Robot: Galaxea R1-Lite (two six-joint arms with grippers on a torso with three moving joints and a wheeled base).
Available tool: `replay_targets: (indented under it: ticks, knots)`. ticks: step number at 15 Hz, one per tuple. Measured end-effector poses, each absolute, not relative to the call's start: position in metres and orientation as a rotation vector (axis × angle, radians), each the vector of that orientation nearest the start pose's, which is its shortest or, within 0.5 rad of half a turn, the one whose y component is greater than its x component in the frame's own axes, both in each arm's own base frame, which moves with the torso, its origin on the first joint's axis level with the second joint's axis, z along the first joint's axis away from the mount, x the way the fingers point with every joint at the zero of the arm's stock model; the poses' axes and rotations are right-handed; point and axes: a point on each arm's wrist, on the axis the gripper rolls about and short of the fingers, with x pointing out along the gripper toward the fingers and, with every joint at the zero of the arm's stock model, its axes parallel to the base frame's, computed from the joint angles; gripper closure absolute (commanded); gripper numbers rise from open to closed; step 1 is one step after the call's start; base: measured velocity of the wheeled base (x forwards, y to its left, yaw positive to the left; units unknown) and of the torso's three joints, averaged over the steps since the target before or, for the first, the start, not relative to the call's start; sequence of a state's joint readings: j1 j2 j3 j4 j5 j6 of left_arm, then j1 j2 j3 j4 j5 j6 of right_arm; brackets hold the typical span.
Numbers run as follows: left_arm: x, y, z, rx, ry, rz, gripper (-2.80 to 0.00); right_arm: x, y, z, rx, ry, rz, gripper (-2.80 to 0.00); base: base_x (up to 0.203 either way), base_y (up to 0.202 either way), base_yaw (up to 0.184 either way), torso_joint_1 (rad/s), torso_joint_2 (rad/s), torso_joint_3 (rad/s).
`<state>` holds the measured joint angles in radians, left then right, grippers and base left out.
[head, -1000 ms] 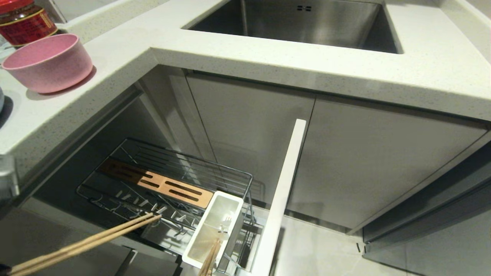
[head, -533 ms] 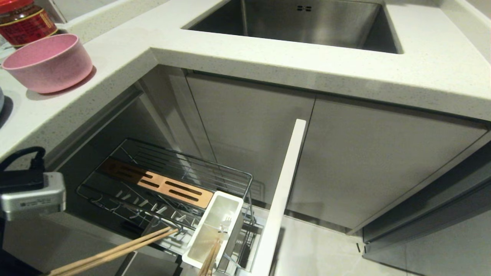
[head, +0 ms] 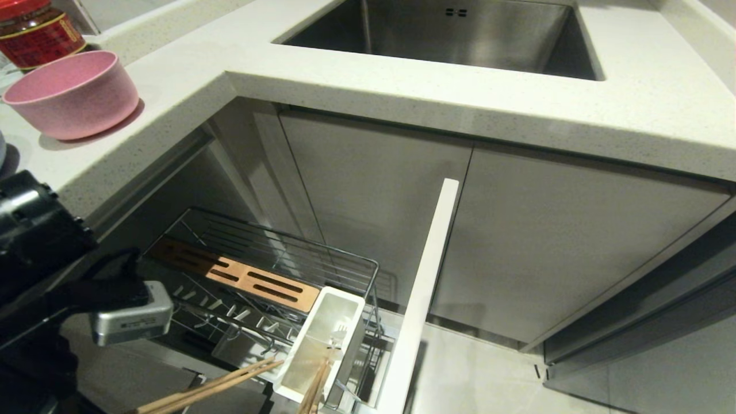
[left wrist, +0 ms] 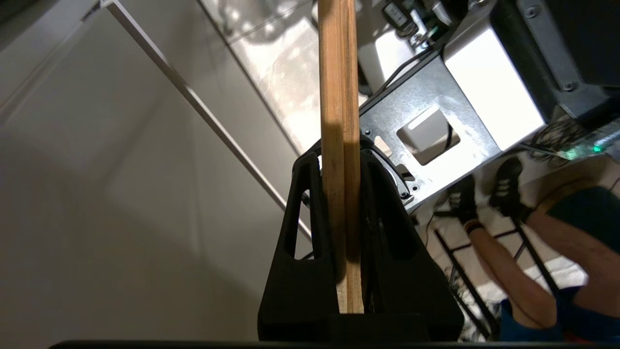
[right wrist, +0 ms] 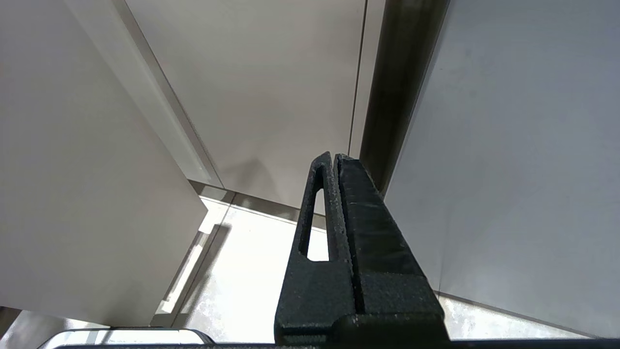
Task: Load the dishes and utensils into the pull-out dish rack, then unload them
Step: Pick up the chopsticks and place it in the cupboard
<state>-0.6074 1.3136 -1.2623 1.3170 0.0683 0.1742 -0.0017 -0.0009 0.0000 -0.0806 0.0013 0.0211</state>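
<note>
My left gripper [left wrist: 340, 150] is shut on a pair of light-brown wooden chopsticks [left wrist: 337, 72], which stick out past its black fingers. In the head view the left arm [head: 131, 321] fills the lower left. The chopsticks [head: 218, 386] point right, with their tips just beside the white utensil holder [head: 345, 305] of the pulled-out chrome wire dish rack [head: 345, 261]. Another brown stick-like pair [head: 315, 391] leans in the holder's near end. The pink bowl [head: 73, 92] sits on the counter at the far left. My right gripper [right wrist: 334, 156] is shut and empty, parked by the cabinet fronts.
The rack's wooden slotted strip [head: 253, 280] and pale front panel [head: 428, 276] stand out below the counter [head: 402, 98]. A steel sink [head: 460, 34] lies behind, and a red-lidded jar [head: 34, 31] stands beside the bowl. A person's legs [left wrist: 533, 271] show near the robot's base.
The left arm has swung into the head view from the left. The chopsticks it holds have moved right and lower, and their tips now lie beside the utensil holder.
</note>
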Motion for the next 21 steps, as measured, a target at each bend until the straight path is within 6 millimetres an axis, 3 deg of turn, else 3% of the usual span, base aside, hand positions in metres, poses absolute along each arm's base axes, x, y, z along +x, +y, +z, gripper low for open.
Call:
replay_targets:
  ticks: [4, 21]
  knots:
    - [0.111, -0.089, 0.238, 0.636, 1.327, -0.481, 0.0, -0.023, 0.0, 0.084, 0.021, -0.081, 0.0, 0.0, 0.0, 0.0, 0.0, 0.0, 0.0, 0.0]
    - [0.158, -0.13, 0.194, 0.661, 1.396, -0.474, 0.0, -0.023, 0.0, 0.084, 0.021, -0.081, 0.0, 0.0, 0.0, 0.0, 0.0, 0.0, 0.0, 0.0]
